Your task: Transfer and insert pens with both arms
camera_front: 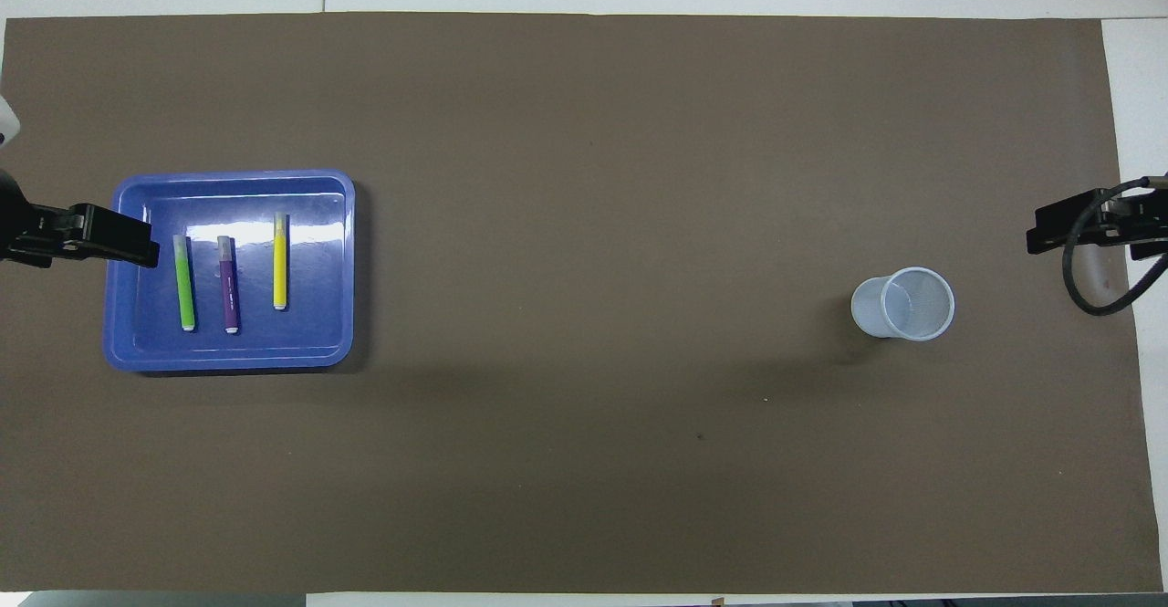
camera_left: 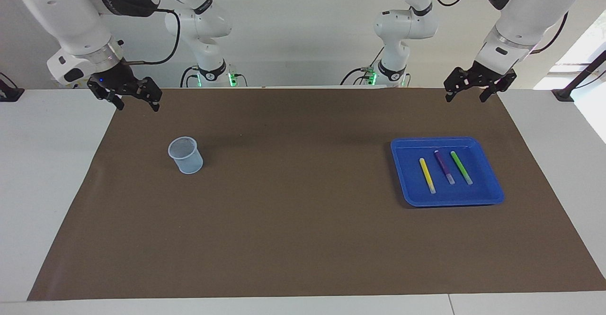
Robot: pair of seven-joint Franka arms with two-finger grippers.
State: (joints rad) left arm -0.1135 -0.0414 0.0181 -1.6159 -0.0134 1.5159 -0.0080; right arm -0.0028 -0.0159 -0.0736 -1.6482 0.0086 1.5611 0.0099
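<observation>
Three pens lie side by side in a blue tray [camera_left: 492, 196] [camera_front: 228, 176] toward the left arm's end of the table: yellow [camera_left: 427, 175] [camera_front: 280, 261], purple [camera_left: 444, 166] [camera_front: 228, 285] and green [camera_left: 461, 167] [camera_front: 185, 283]. My left gripper [camera_left: 465, 96] [camera_front: 109, 240] hangs open and empty in the air over the edge of the tray. At the right arm's end my right gripper [camera_left: 137, 105] [camera_front: 1049, 228] is also raised, open and empty. A clear plastic cup [camera_left: 185, 155] [camera_front: 903, 304] stands upright on the mat near it.
A brown mat [camera_left: 303, 220] covers most of the white table. The green-lit bases [camera_left: 215, 76] [camera_left: 383, 74] of my own two white arms stand at the robots' edge of the table. Nothing lies on the mat between the cup and the tray.
</observation>
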